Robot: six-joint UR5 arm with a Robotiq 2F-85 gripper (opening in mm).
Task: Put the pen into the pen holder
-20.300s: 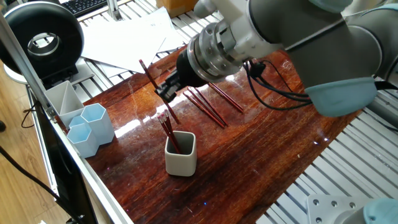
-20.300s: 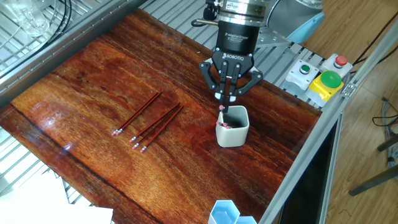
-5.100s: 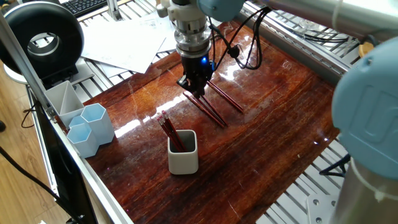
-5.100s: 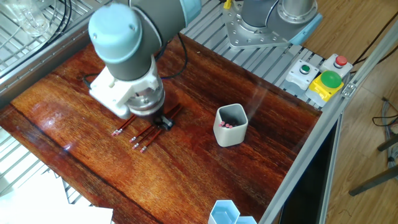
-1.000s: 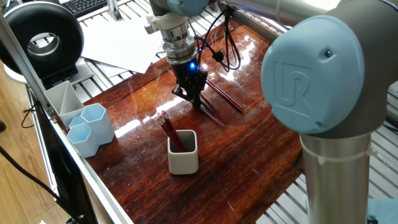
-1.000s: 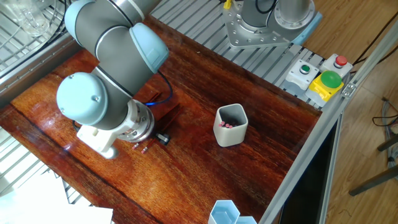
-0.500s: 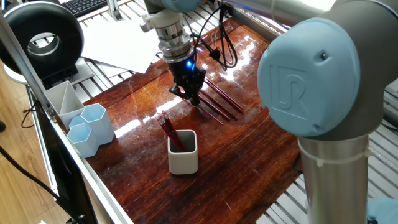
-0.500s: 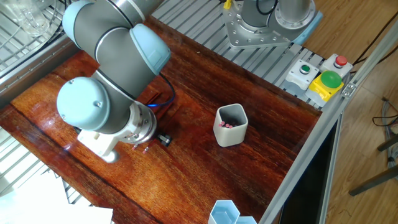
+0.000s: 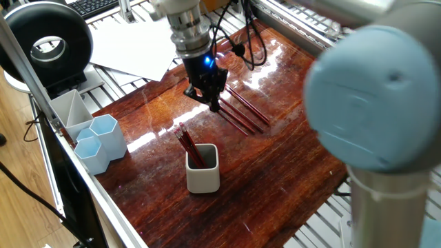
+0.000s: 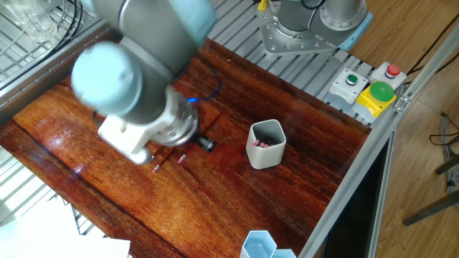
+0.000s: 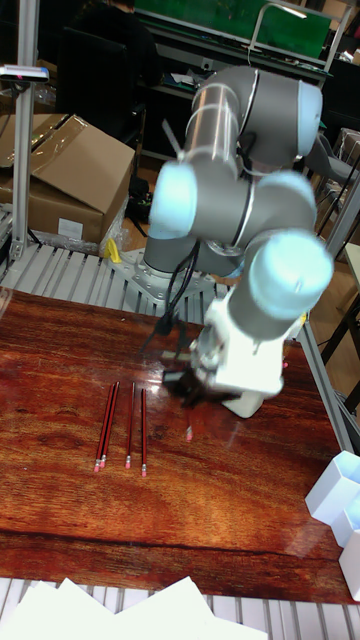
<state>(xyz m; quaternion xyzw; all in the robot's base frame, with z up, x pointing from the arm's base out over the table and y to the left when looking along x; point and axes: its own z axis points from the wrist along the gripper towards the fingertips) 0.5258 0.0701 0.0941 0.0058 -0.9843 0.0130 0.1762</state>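
A robotics lab or workshop: a wooden tabletop [image 10: 301,129] bolted on slotted aluminium framing [image 10: 237,29], a button box [image 10: 373,89] with red, green and yellow buttons at its edge, cardboard boxes [image 11: 70,170] behind, a keyboard [image 9: 96,5] and loose paper [image 9: 131,41].

No readable text, labels, brands or numbers in any current view.

Pen [image 11: 188,428] now lifted off table [image 11: 60,480].
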